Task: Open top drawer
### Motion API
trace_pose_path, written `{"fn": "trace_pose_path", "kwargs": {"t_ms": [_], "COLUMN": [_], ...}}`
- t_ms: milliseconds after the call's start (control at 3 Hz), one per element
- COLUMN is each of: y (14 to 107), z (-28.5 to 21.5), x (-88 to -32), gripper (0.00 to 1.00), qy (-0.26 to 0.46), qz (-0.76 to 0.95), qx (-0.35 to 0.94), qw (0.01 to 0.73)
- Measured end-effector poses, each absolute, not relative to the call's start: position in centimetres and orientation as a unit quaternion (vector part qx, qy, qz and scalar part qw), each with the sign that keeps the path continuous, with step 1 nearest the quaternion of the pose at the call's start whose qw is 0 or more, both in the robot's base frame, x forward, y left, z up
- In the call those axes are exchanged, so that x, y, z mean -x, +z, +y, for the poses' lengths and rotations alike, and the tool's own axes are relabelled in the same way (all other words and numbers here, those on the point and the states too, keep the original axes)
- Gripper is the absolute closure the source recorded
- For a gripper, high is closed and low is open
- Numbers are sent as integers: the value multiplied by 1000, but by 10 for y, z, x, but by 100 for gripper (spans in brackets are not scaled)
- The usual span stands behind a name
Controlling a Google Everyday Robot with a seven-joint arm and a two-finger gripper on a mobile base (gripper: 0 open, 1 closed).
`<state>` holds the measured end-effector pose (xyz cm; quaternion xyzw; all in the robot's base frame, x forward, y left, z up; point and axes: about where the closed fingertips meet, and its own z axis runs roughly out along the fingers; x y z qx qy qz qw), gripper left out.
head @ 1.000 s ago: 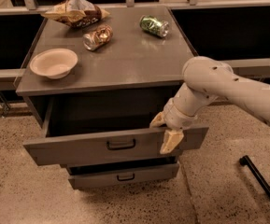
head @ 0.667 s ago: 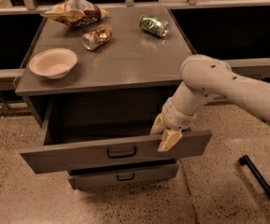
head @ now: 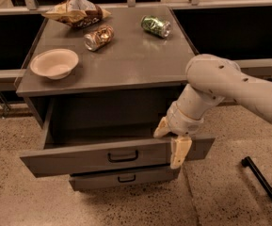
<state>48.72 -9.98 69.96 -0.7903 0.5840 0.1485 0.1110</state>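
Your top drawer (head: pixel 79 160) stands pulled well out of the cabinet, its deep box open beneath the tabletop (head: pixel 135 62) and its black handle (head: pixel 123 156) at the centre of the front. The gripper (head: pixel 172 139) sits at the right end of that front, fingers (head: pixel 180 150) open astride its top edge (one inside the box, one down the outer face). A lower drawer (head: pixel 126 178) shows just beneath. On the tabletop you have a bowl (head: pixel 54 63), a chip bag (head: pixel 76 11), a crushed can (head: pixel 99 36) and a green can (head: pixel 156 26).

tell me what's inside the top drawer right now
In the top drawer only bare grey floor and dark walls show, no items. The gripper straddles its front toward the picture's right, one finger inside. The strip behind the front panel is hidden.
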Motion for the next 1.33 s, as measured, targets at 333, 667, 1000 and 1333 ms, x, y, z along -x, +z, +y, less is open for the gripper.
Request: {"fn": "trace_pose_path", "kwargs": {"t_ms": [333, 667, 1000, 1333], "y": [700, 700, 682, 664], "z": [-100, -100, -106, -117], "x": [-487, -486, -477, -462], "gripper": [1, 0, 3, 25], "qy": [148, 148, 180, 207], "qz": [584, 584, 595, 608], "qx": [791, 791, 779, 764], "qw": [111, 110, 86, 62]}}
